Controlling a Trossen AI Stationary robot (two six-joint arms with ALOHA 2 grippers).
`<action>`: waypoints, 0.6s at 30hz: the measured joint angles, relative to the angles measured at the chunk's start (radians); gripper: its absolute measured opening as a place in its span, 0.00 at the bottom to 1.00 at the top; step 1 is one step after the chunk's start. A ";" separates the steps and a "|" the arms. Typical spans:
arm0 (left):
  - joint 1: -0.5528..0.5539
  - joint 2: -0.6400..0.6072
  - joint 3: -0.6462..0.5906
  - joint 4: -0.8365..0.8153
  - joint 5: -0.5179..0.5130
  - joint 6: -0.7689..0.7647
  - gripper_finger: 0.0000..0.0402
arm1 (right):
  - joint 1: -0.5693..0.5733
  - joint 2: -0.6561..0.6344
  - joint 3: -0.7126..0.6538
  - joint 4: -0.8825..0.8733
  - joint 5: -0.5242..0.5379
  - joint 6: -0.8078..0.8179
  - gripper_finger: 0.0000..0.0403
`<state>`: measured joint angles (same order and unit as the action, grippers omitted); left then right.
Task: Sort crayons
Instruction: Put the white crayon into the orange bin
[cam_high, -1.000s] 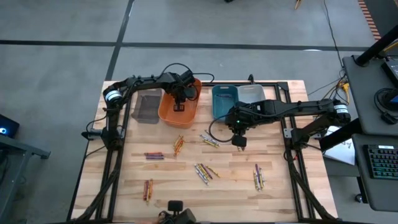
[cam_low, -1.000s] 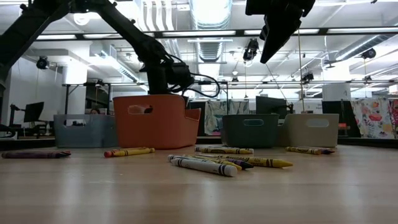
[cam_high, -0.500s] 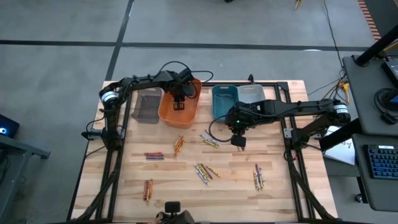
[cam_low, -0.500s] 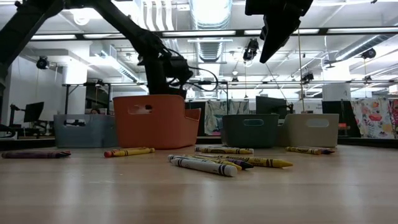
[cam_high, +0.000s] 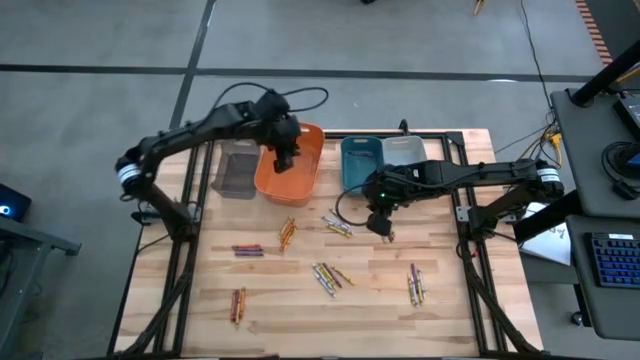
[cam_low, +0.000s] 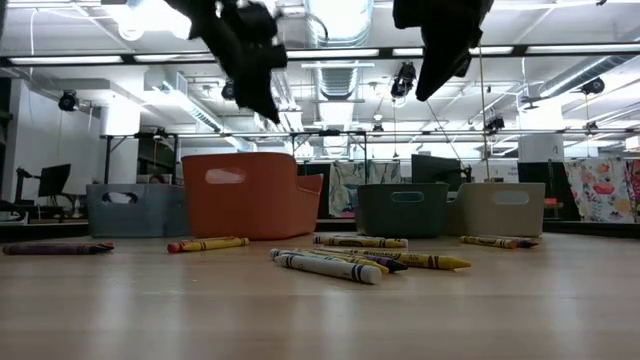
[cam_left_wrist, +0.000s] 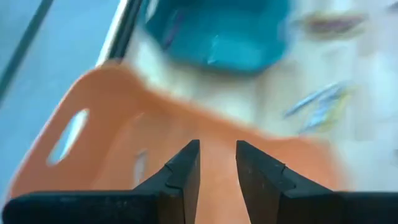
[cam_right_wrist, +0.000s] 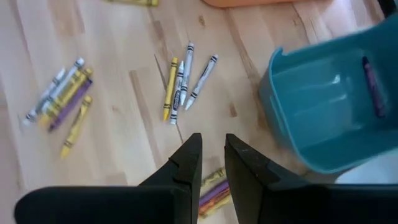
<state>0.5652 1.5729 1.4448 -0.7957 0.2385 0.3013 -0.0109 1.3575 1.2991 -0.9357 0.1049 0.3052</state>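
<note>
High view: 4 plastic bins along the desk's (cam_high: 440, 310) far edge: dark grey (cam_high: 237, 172), orange (cam_high: 296, 176), teal (cam_high: 358, 164), pale grey (cam_high: 404, 150). About 6 loose groups of short wax crayons lie on the wood.

Right end effector (cam_high: 381, 224): raised over the desk, fingers narrowly parted, nothing between. A crayon group (cam_right_wrist: 181, 79), 4 visible (1 yellow, 3 pale), lies ahead of it on the left arm's side, long axes roughly along its pointing direction. This arm is the nearer.

Left end effector (cam_left_wrist: 217, 148): above the orange bin, fingers slightly spread, empty.

1 purple crayon (cam_right_wrist: 372, 84) lies inside the teal bin.
</note>
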 joint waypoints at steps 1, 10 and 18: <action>-0.017 -0.027 0.000 0.015 0.029 -0.019 0.21 | 0.001 0.000 0.000 0.000 0.000 0.047 0.15; -0.265 -0.240 -0.130 0.296 0.060 -0.115 0.20 | 0.098 0.039 0.000 0.004 0.000 0.302 0.15; -0.461 -0.396 -0.383 0.488 -0.158 -0.231 0.20 | 0.234 0.099 0.000 -0.022 -0.064 0.438 0.15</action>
<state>0.1041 1.1766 1.0617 -0.3075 0.0804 0.0701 0.2236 1.4560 1.2991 -0.9578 0.0404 0.7432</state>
